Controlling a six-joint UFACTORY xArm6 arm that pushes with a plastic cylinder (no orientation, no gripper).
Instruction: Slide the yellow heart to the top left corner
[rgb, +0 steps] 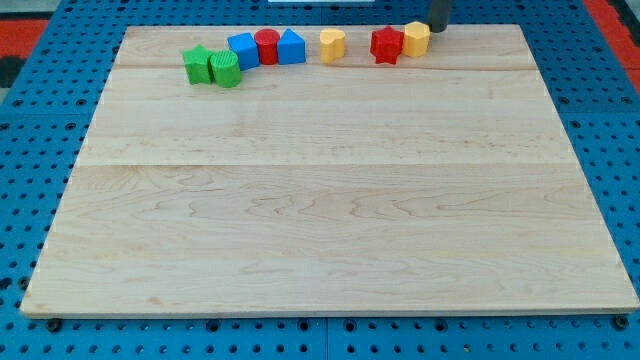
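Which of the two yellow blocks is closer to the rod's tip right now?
The yellow block at the row's right end, touching the red star to its left. My tip sits just to its upper right. The other yellow block stands alone, further toward the view's left.

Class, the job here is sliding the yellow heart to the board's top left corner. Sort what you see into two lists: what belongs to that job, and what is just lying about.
Belongs to the job:
yellow heart
my tip, at the view's top right beside the other yellow block
wooden board

Just lying about:
other yellow block
red star
red cylinder
two blue blocks
green star
green cylinder
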